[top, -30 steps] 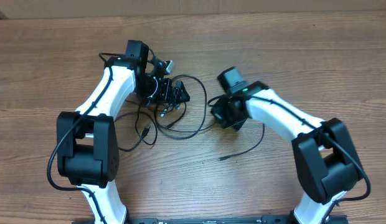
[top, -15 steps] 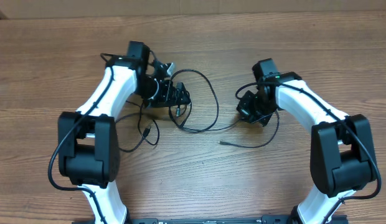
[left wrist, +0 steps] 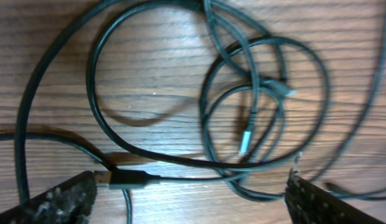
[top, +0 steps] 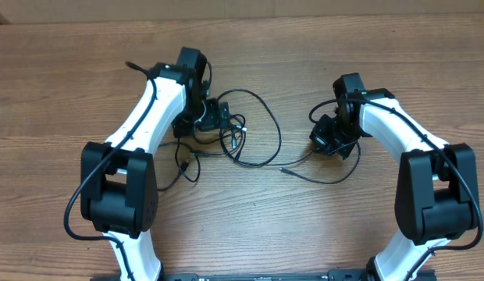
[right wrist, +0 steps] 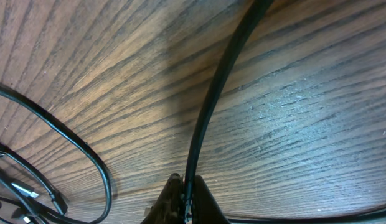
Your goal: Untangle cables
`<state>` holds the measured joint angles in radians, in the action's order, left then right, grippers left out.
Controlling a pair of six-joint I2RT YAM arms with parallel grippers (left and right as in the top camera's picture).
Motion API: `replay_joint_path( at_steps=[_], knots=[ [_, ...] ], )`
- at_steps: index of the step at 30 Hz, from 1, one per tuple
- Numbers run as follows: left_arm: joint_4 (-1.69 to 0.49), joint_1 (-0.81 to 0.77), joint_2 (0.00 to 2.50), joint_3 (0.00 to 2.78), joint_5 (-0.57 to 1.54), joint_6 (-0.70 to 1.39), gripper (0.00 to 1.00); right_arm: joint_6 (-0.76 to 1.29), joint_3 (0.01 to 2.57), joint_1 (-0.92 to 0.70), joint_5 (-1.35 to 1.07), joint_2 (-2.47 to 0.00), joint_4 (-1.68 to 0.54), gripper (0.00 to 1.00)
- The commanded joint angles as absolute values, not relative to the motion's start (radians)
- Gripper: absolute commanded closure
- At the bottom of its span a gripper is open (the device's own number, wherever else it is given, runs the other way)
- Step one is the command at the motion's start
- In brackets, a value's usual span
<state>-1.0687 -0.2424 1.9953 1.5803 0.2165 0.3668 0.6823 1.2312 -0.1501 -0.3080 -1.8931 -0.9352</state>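
Your right gripper (right wrist: pixel 185 196) has its fingers pressed together on one strand of the cables (top: pixel 236 139). It holds this strand out at the right of the overhead frame, well apart from the main bunch. I think the reason is to draw the strand away from the others so that the loops open. The bunch itself lies on the table (top: pixel 367 62) a little left of the centre, just beside your left gripper (left wrist: pixel 190 182). That gripper hangs over the bunch with its fingers spread wide and nothing between them (probably ready to pin or pick up a loop while the other side pulls). A free plug (top: pixel 283 168) rests on the wood between the two arms.

Some things you cannot read well here. In the overhead view the left gripper's body covers the upper left part of the bunch, so the crossings under it are hidden. The left wrist view cuts off both fingers at the lower corners, and it is slightly blurred. The right wrist view shows only the fingertips at the bottom edge. I cannot tell which loop of the bunch the pinched strand joins.
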Motion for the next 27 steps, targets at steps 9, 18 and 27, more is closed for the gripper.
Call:
replay_joint_path(
  at_steps=[9,18,27],
  knots=[
    [-1.086,-0.280,1.968,1.571,0.281,0.383,0.62,0.672,1.230,-0.150,-0.289,-1.869,-0.933,0.96],
    [-0.988,-0.370,1.969,1.512,0.238,0.294,0.26,0.672,1.230,-0.150,-0.289,-1.869,-0.933,0.96],
    [-0.957,-0.476,1.974,1.511,0.018,0.303,0.22,0.672,1.230,-0.150,-0.289,-1.869,-0.933,0.96]
  ],
)
